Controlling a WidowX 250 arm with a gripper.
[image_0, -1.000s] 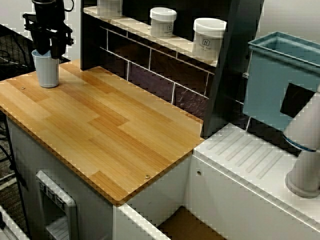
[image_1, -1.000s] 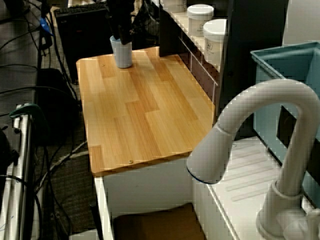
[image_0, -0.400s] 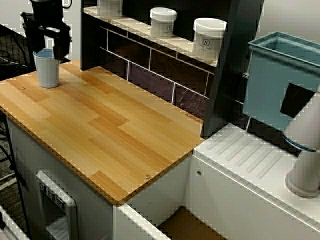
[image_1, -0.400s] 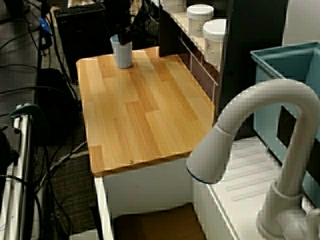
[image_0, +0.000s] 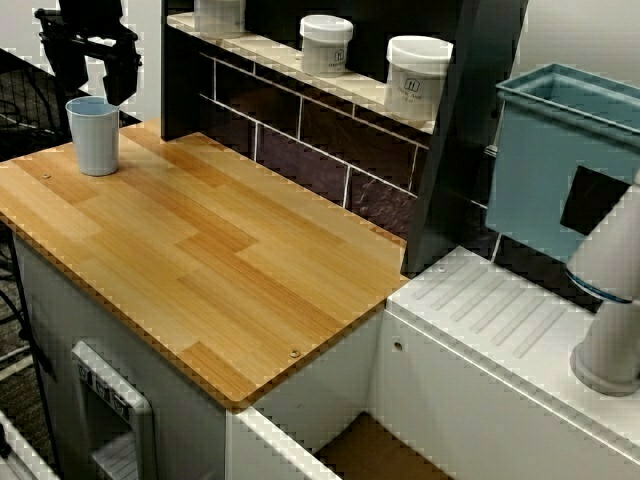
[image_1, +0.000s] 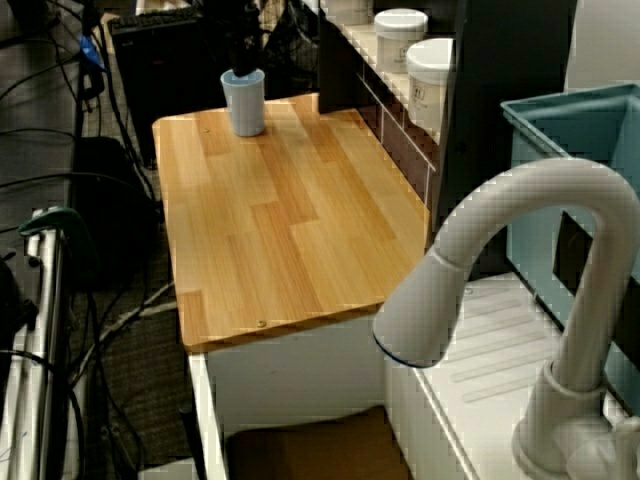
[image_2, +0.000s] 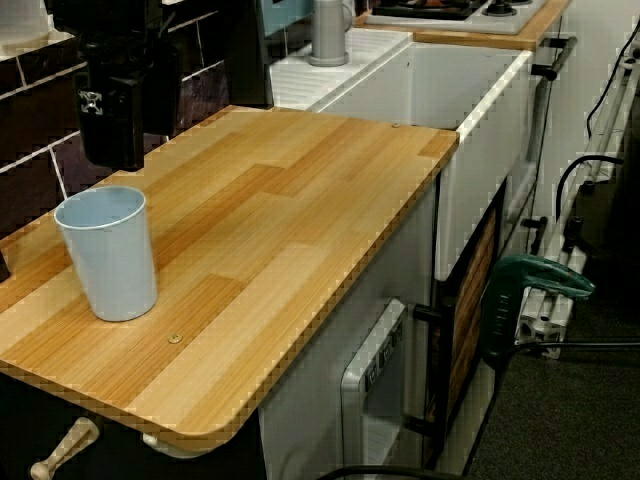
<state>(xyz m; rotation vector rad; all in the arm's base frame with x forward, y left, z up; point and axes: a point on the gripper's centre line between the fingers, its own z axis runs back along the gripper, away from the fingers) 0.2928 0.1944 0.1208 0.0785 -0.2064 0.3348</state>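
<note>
A pale blue cup (image_0: 93, 135) stands upright at the far left corner of the wooden counter (image_0: 220, 250). My black gripper (image_0: 88, 82) hangs just above the cup's rim, open, with nothing between its fingers. In the view from over the faucet, the cup (image_1: 244, 101) sits below the dark gripper (image_1: 243, 52). The low view from the counter's end shows the cup (image_2: 108, 252) empty. There one black finger (image_2: 115, 115) hangs above and behind it, apart from it.
White jars (image_0: 418, 78) stand on the shelf along the dark tiled back wall. A teal bin (image_0: 560, 160) and a white faucet (image_1: 520, 260) are by the sink's drainboard (image_0: 500, 310). Cables and a green-handled tool (image_2: 535, 280) lie beside the counter.
The gripper was down around the cup a second ago. It has spread its fingers and risen clear of the rim. The cup has stayed in place.
</note>
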